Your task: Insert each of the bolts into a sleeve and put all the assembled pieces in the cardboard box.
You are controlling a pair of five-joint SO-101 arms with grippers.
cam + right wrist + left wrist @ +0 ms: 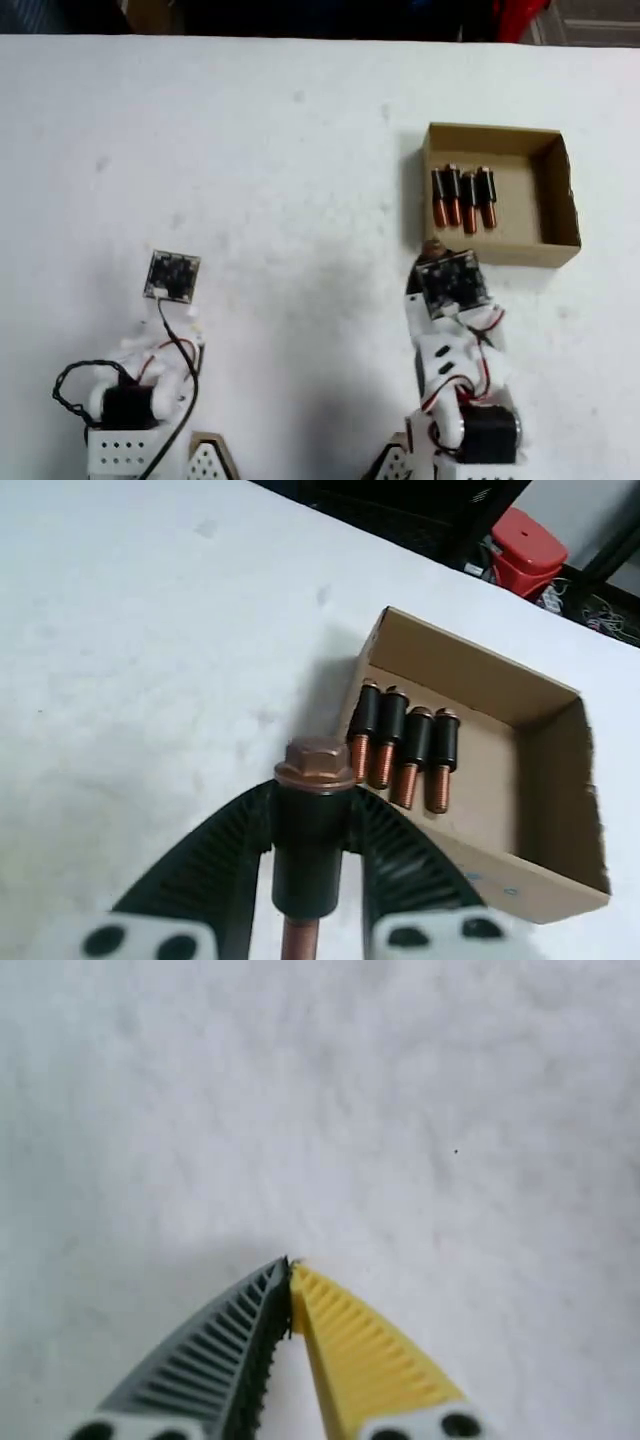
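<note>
We find the right gripper (312, 798) closed on one assembled piece (310, 855), a copper bolt seated in a black sleeve. Its two black fingers (225, 850) clamp the sleeve from either side. The hexagonal bolt head (313, 763) stands clear beyond the fingertips, and the threaded shank runs back toward the wrist. In the high view the right arm (455, 340) extends toward the cardboard box (497, 131). The held piece's head shows just outside the box's near wall, by its left corner, above the white table (280, 150). The box is open-topped and sits on the right half of the table. We count four more assembled pieces (462, 198) lying inside it, side by side in the left part of its floor. Their black sleeves point toward the far wall and their copper shanks toward the near wall. The left gripper (290, 1265) is fully closed. Its grey finger (215, 1360) and yellow finger (365, 1360) meet at the tips with nothing between them, over bare table. The left arm (140, 385) sits at the near left edge, well apart from the box.
</note>
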